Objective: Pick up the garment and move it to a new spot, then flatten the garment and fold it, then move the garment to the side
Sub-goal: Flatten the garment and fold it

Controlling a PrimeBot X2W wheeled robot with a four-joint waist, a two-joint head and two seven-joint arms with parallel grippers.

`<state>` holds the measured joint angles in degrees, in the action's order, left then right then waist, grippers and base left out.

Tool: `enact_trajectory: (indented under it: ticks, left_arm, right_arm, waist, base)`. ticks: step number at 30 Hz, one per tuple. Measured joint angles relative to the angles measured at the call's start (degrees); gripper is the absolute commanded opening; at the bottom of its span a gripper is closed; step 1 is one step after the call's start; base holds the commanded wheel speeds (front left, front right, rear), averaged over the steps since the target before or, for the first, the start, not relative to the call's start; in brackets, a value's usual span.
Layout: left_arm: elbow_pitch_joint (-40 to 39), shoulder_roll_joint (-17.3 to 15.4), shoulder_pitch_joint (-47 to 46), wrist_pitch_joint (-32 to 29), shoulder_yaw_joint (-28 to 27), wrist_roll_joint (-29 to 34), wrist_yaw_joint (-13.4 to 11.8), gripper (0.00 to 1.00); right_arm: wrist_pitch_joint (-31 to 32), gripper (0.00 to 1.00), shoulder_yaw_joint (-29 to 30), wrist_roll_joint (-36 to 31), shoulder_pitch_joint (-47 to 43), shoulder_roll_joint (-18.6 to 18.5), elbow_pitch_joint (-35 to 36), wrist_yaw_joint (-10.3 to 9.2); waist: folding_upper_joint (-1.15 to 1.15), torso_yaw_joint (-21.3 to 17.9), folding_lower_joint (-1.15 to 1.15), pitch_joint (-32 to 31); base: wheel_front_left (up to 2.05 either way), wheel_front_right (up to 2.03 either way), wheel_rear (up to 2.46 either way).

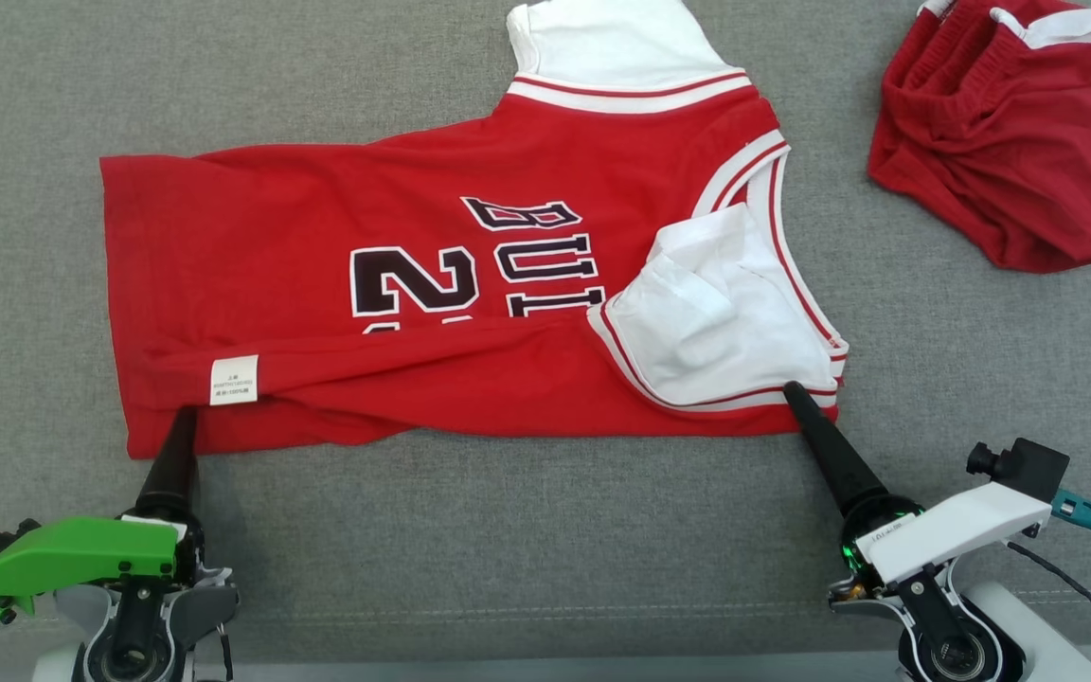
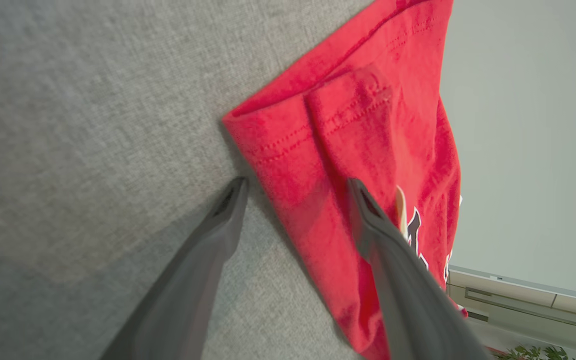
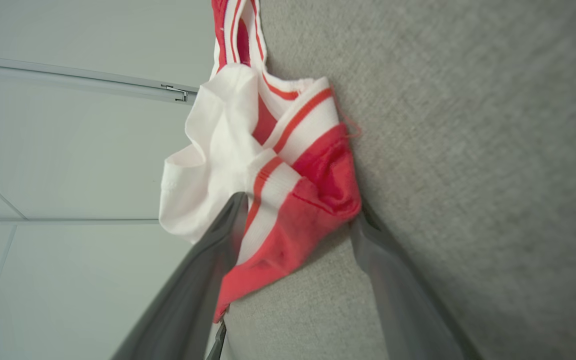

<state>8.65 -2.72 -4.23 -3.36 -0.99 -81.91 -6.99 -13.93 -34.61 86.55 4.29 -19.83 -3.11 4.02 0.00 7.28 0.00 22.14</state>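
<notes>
Gray fabric surface carried the garment, spread out mid-surface, near edge folded up over part of the lettering, white label showing. Left tool stood wide, straddling the hem corner. Right tool was wide too, fingers either side of the striped sleeve corner. Crumpled red cloth lay at far right, apart.

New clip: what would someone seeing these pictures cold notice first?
The red jersey with black lettering lies spread sideways across the grey cloth surface, its near edge folded over. At that edge the left gripper stands open astride the hem corner, and the right gripper stands open astride the striped-trim corner by the white sleeve. A second red garment lies crumpled at the far right.
</notes>
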Motion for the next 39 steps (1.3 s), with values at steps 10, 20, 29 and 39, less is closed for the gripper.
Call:
enact_trajectory:
  ticks: [10,20,29,39]
  left_arm:
    - [2.0,-0.1,-1.8,1.0,1.0,1.1,0.0,0.0]
    - [2.4,0.0,-2.2,1.5,1.1,1.4,0.0,0.0]
    - [3.8,-0.1,-2.2,1.9,0.9,1.4,0.5,0.0]
    - [3.5,0.5,0.0,1.8,1.2,0.9,1.0,0.0]
  right_arm:
    - [0.1,0.1,-0.4,-0.1,1.1,1.0,-1.5,0.76]
    - [0.5,0.0,0.6,0.4,2.5,1.0,-3.2,1.01]
    - [0.9,0.0,2.9,1.9,2.6,-0.8,-4.2,1.97]
    - [0.9,0.0,4.6,2.7,2.2,-2.9,-4.5,2.13]
  waist:
    - [0.0,-0.5,0.0,0.1]
    - [0.0,-0.4,0.0,-0.6]
    - [0.0,-0.4,0.0,-2.4]
    - [0.0,0.1,0.0,-5.0]
  base:
    - [0.0,0.0,0.0]
    - [0.0,0.0,0.0]
    - [0.0,0.0,0.0]
    - [0.0,0.0,0.0]
